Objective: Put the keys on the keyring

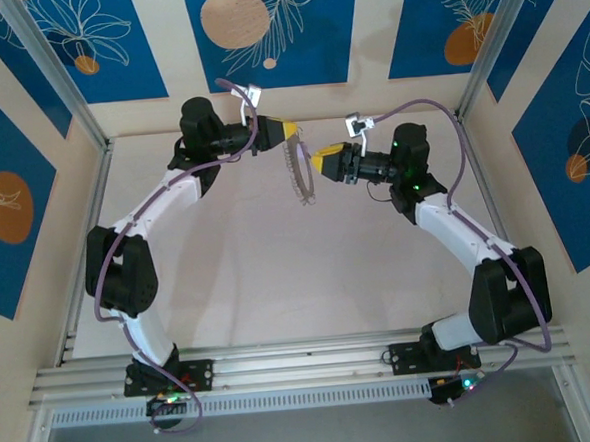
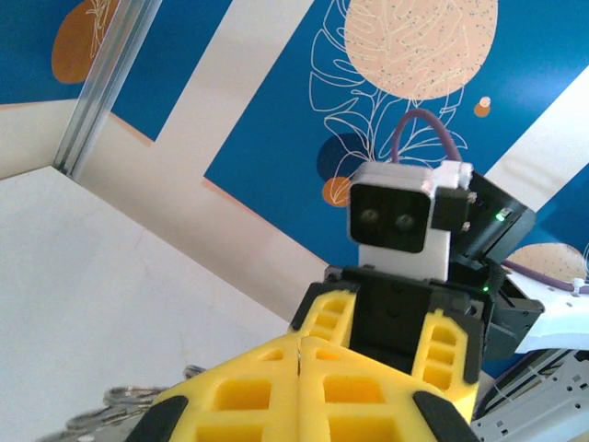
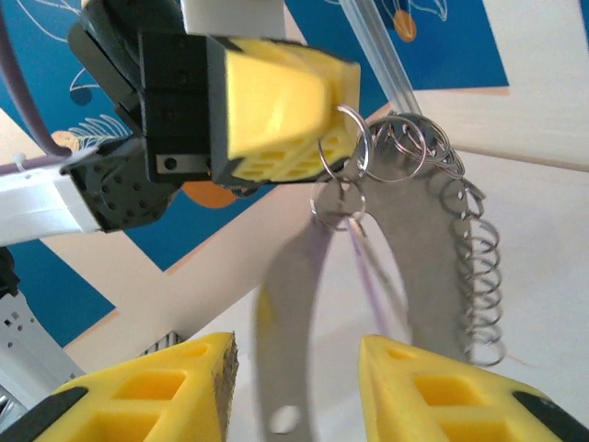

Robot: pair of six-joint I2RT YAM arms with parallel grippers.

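My left gripper is raised over the far middle of the table and shut on the keyring, which hangs down from its yellow fingertips. In the right wrist view the keyring is a loop of small wire rings curving down on the right. The keys hang from a small ring just under the left gripper's fingers, blurred into a lilac streak. My right gripper faces it from just below, open, with nothing between its fingers. In the top view the right gripper sits right beside the ring.
Blue-and-cream patterned walls and aluminium frame posts close in the pale table on three sides. A slotted rail runs along the near edge by the arm bases. Both wrists hover close together near the back wall.
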